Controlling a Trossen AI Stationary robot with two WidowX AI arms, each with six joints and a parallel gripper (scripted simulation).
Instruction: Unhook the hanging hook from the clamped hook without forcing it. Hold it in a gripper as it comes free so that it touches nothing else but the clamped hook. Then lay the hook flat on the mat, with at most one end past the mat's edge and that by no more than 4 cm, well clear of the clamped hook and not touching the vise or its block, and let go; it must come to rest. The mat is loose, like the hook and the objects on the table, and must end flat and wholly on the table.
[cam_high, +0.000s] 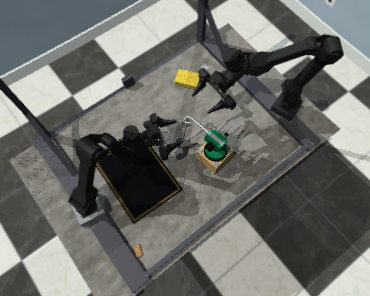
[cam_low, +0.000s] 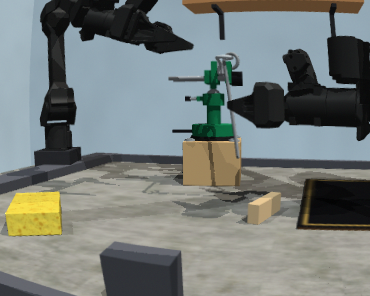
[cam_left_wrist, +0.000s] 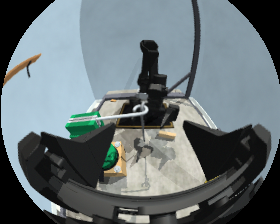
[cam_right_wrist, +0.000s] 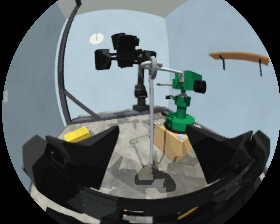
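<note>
A green vise (cam_high: 216, 142) on a wooden block (cam_high: 215, 160) clamps a hook (cam_high: 197, 122) that sticks out sideways. A long grey hook (cam_low: 231, 113) hangs from the clamped hook, and its shaft reaches down beside the block (cam_low: 211, 162). It also shows in the left wrist view (cam_left_wrist: 144, 128) and in the right wrist view (cam_right_wrist: 151, 122). My right gripper (cam_high: 172, 134) (cam_low: 232, 105) is open and empty, and its fingers are level with the hanging hook's shaft and close to it. My left gripper (cam_high: 212, 97) (cam_low: 185, 46) is open and empty, higher up on the far side of the hook. The black mat (cam_high: 137, 182) lies flat below the right arm.
A yellow sponge (cam_high: 186, 78) lies near the left arm's side. A small wooden block (cam_low: 264, 207) lies between the vise block and the mat (cam_low: 335, 202). A grey block (cam_low: 140, 270) stands at the table's edge. A shelf with pegs (cam_low: 272, 5) hangs above.
</note>
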